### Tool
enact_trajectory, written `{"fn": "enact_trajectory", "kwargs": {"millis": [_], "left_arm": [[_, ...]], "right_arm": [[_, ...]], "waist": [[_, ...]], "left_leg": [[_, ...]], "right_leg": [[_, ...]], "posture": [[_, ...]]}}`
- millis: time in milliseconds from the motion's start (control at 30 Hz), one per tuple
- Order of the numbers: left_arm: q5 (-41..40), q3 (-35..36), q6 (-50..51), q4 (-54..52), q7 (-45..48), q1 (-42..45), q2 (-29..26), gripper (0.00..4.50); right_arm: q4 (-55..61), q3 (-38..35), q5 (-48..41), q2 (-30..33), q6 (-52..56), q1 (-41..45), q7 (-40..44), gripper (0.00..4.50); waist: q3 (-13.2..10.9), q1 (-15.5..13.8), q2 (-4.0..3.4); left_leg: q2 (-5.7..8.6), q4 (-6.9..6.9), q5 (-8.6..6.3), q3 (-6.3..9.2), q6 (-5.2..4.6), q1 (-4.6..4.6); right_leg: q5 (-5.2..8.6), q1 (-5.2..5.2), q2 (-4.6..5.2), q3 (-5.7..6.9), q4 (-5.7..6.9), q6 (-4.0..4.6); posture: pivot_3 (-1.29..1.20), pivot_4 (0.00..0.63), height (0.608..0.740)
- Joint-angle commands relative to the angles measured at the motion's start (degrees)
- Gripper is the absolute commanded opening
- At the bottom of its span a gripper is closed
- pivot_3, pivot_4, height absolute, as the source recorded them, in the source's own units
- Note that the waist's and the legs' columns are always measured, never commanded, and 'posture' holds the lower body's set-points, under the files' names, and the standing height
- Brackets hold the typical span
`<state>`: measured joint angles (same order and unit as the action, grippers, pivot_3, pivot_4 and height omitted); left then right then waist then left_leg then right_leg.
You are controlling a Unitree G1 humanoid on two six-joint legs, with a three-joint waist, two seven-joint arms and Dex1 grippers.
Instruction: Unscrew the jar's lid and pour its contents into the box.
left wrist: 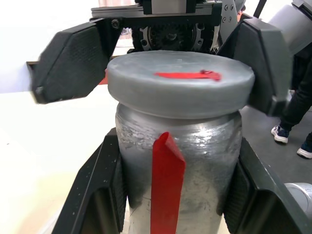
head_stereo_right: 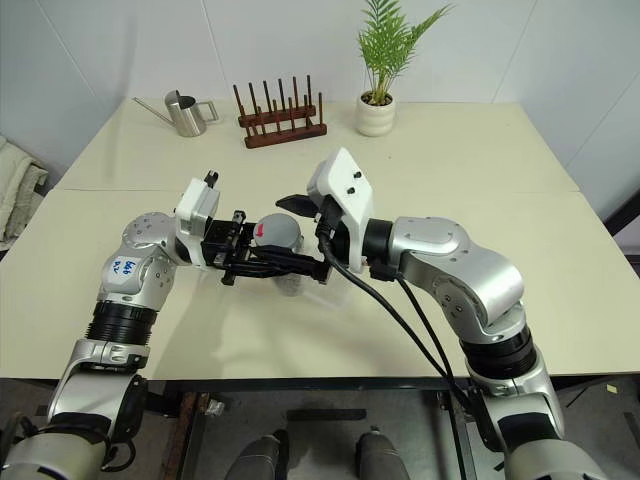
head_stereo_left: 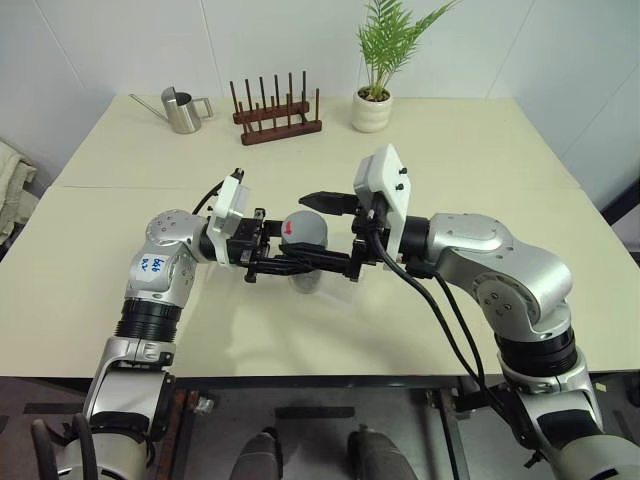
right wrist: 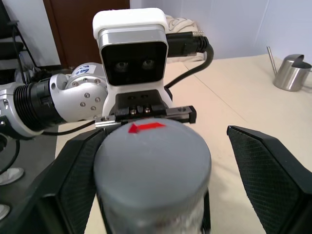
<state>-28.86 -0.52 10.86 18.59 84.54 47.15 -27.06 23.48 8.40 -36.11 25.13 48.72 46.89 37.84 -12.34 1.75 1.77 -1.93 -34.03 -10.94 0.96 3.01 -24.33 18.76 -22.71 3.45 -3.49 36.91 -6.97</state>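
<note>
The left gripper (head_stereo_left: 300, 262) is clamped on the jar (left wrist: 178, 161), held above the near middle of the table (head_stereo_left: 450, 150). The right gripper (head_stereo_left: 335, 235) stands spread around the lid (left wrist: 180, 83), which is not yet off; nothing poured. Contents hidden; box not made out

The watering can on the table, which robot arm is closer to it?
Left. The left gripper, shut on the jar, is on the watering can's side of the table. The right gripper, fingers apart around the lid, sits farther over.
</note>
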Motion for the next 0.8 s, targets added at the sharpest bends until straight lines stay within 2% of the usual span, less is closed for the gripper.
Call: {"fn": "enact_trajectory", "kwargs": {"millis": [33,800], "left_arm": [[-0.7,0.5,-0.3,-1.9,0.9,1.6,-0.4,2.0],[-0.1,0.3,-1.0,-0.2,1.3,3.0,-0.1,2.0]], "right_arm": [[1.4,-3.0,0.0,1.4,0.3,0.0,-1.0,4.16],[4.8,-4.1,-2.9,4.4,2.1,-1.3,-0.1,4.16]], "waist": [[0.0,0.0,0.0],[0.0,0.0,0.0]], "left_leg": [[0.0,0.0,0.0,0.0,0.0,0.0],[0.0,0.0,0.0,0.0,0.0,0.0]], "right_leg": [[0.0,0.0,0.0,0.0,0.0,0.0],[0.0,0.0,0.0,0.0,-0.02,0.0]], "posture": [[0.0,0.15,0.74],[0.0,0.15,0.74]]}}
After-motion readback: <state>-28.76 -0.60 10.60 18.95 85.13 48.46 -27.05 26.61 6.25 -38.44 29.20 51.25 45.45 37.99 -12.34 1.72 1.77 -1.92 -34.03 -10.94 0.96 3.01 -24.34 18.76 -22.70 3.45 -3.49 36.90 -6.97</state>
